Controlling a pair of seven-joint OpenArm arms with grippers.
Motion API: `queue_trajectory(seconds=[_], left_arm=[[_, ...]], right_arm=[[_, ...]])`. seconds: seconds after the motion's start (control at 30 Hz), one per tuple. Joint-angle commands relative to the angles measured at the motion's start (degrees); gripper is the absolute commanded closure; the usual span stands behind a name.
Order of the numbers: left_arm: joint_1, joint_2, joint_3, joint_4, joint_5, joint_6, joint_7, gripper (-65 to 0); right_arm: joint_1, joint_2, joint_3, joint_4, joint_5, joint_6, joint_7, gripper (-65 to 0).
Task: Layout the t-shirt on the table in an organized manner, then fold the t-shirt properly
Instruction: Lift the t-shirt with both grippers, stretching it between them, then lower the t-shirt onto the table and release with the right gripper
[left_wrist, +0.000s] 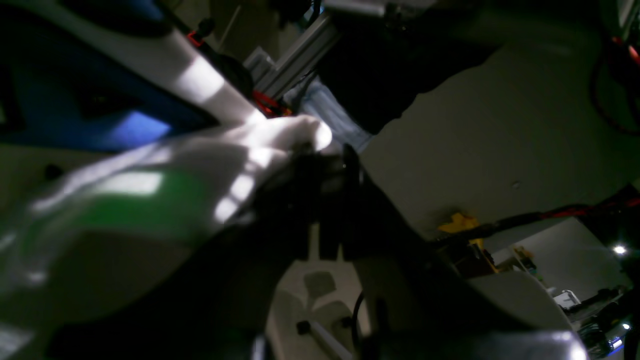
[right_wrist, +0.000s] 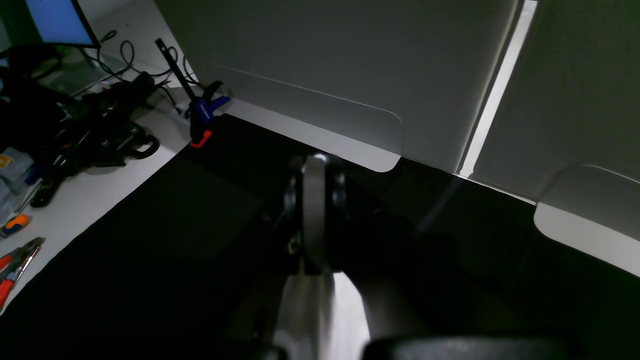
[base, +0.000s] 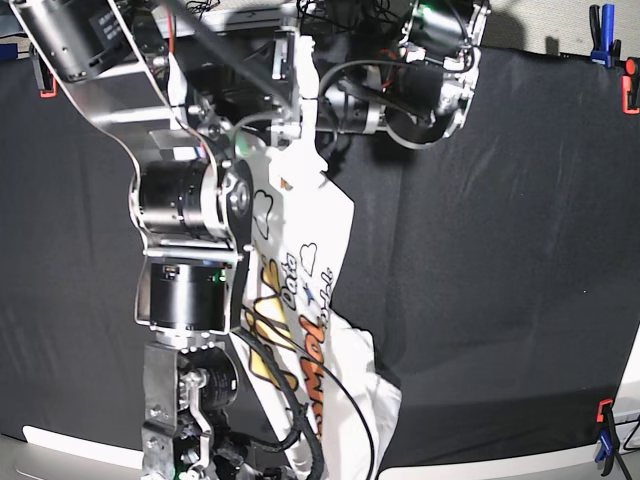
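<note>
The left wrist view is dark and blurred; the left hand shows only as a black mass, yet a bunch of white cloth sits right at its tips, so it is clamped on the t-shirt. In the base view the big right arm in the foreground covers the shirt's left edge, and where the left hand meets the cloth is hard to make out. The shirt's lower part is cut off by the arm's base and cables.

The t-shirt is white, with orange, yellow and blue cartoon lettering and small cloud doodles on the side facing the camera. It hangs in a long twisted drape, narrow at the top and bunching wider at the bottom.

It hangs from the left hand over the black cloth table, its lower end held up by the right hand. The right hand, seen from its wrist, has its jaws closed on the shirt, and is above bare black cloth near a blue clamp, with some of the shirt in that view.
</note>
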Motion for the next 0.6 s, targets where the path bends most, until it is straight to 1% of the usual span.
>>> queue_trajectory(seconds=[0.0, 0.03, 0.1, 0.17, 0.2, 0.23, 0.33, 0.47, 0.5, 0.57], left_arm=[[-0.3, 0.7, 0.4, 1.1, -0.6, -0.5, -1.7, -6.8], [-0.3, 0.7, 0.4, 1.1, 0.2, -0.5, -2.4, -12.8], [-0.3, 0.7, 0.4, 1.1, 2.6, -0.5, -4.3, -23.6], [-0.3, 0.6, 0.4, 1.1, 4.5, -0.5, -4.9, -30.9], [-0.3, 0.6, 0.4, 1.1, 5.0, -0.5, -4.8, -33.3], [-0.3, 0.6, 0.4, 1.1, 5.1, -0.5, -4.8, -34.5], [-0.3, 0.6, 0.4, 1.1, 5.0, -0.5, -4.9, -34.6], [-0.8, 0.5, 0.3, 1.1, 5.2, -0.5, -4.7, -34.6], [-1.4, 0.3, 0.3, 1.1, 5.9, -0.5, -4.7, -34.6], [-3.2, -0.1, 0.0, 1.1, 10.3, -0.5, -4.8, -34.6]], right_arm=[[2.7, -0.2, -0.1, 0.8, 1.3, 0.0, 2.0, 0.0], [2.7, -0.2, -0.1, 0.8, 1.3, 0.0, 2.0, -4.4], [2.7, -0.2, -0.1, 0.8, 1.3, 0.0, 2.1, -15.7], [2.7, -0.2, -0.1, 0.8, 1.3, 0.0, 2.4, -24.9], [2.7, -0.2, -0.1, 0.8, 1.3, 0.0, 2.4, -27.8], [2.7, -0.2, -0.1, 0.8, 1.3, 0.0, 2.4, -29.0], [2.7, -0.2, -0.1, 0.8, 1.3, 0.0, 2.3, -29.1], [2.7, -0.2, 0.0, 0.9, 1.3, 0.0, 0.5, -29.0], [2.7, -0.2, -0.1, 0.9, 1.3, 0.0, -0.2, -29.0], [2.7, -0.2, 0.0, 0.9, 1.3, 0.3, -1.9, -29.0]])
